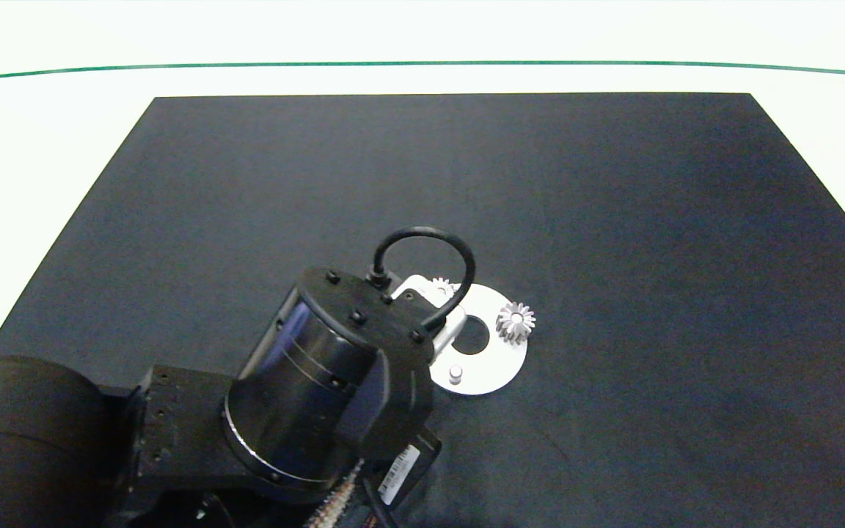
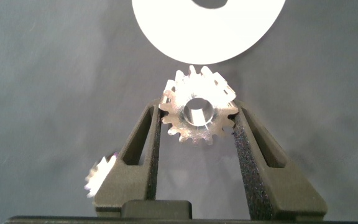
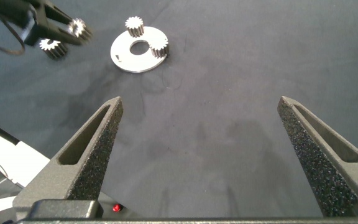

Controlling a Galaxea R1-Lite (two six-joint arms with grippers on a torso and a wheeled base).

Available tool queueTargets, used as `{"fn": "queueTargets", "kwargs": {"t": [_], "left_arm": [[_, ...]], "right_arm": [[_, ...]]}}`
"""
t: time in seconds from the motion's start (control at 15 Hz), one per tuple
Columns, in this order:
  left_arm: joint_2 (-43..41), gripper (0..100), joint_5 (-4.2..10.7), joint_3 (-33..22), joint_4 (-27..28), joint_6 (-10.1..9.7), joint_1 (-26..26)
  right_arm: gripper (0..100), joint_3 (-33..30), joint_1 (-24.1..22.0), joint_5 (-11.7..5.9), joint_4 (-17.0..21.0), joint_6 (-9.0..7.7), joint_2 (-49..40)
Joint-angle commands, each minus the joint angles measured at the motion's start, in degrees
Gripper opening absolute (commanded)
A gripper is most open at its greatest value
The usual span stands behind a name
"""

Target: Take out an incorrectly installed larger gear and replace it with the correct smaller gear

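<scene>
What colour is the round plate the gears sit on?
White, a flat ring-shaped plate; clearest in the head view.

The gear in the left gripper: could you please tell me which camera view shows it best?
The left wrist view: the smaller gear clamped between the left gripper's fingers, teeth and centre hole plain. The right wrist view shows it small and distant, beyond the open right gripper. In the head view the left arm hides it.

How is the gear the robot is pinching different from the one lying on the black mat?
The small silver blunt-toothed gear is clamped in the left end effector; the silver pointed-toothed gear lies loose on the black mat. The clamped gear looks narrower, the loose gear wider. Both are shiny toothed metal.
</scene>
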Motion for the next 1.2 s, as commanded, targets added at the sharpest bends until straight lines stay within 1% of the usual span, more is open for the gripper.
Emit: {"fn": "queueTargets", "kwargs": {"t": [0.07,0.13,0.27,0.4,0.53,0.67,0.8,0.93,1.2], "left_arm": [[6.6,16,0.37,-2.5,-0.1,0.45,-2.2],[7.4,16,0.37,-3.6,0.0,0.45,-2.6],[9.2,16,0.37,-5.2,0.0,0.45,-2.5],[10.4,16,0.28,-6.4,0.0,0.72,-2.0],[11.0,16,0.37,-7.1,0.1,3.27,-0.5],[11.4,16,0.28,-8.9,0.5,3.97,1.4],[11.4,16,0.28,-11.1,4.3,4.06,2.4],[11.5,16,0.37,-12.7,7.7,3.44,2.5],[12.3,16,0.28,-14.1,7.7,3.35,2.2]], "right_arm": [[100,-0.1,-0.1,0.22,0.1,-0.15,0.0],[100,0.0,-0.1,0.13,0.1,-0.15,-0.1],[100,-0.1,0.0,0.13,1.3,-0.15,-0.4],[100,-0.1,0.0,0.22,1.4,-0.15,-0.6],[100,-0.3,0.0,0.22,1.4,-0.07,-0.7],[100,-0.2,0.0,0.13,1.8,-0.07,-1.1],[100,-0.3,0.0,0.13,2.0,-0.07,-1.2],[100,-0.2,0.0,0.13,2.0,-0.07,-1.2],[100,-0.2,0.0,0.13,2.0,-0.07,-1.2]]}}
